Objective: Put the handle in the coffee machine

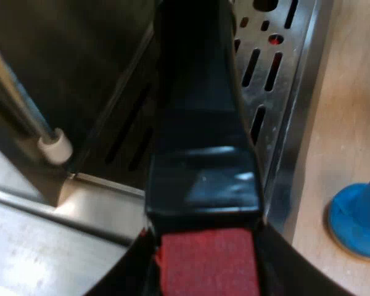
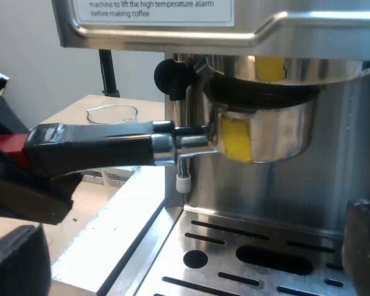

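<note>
Seen from the left wrist, the left gripper [image 1: 203, 240] has its fingers closed tight on the red end of the handle [image 1: 200, 123]. The handle runs off over the drip tray [image 1: 277, 80] toward the machine. The steam wand [image 1: 52, 145] hangs near it. A blue tamper [image 1: 357, 222] stands on the tabletop [image 1: 345, 111], well apart.

Seen from the right wrist, the metal holder [image 2: 262, 132] sits up under the front of the espresso machine [image 2: 283, 37], its handle sticking out sideways. The right gripper [image 2: 191, 259] hovers near the tray with its fingers spread wide, holding nothing. A measuring glass [image 2: 111, 114] stands far off beyond the handle.

My worry is that the lugs haven't caught. A twist could then jam, or letting go could drop the holder onto the tray. A swing could also clip the wand.
</note>
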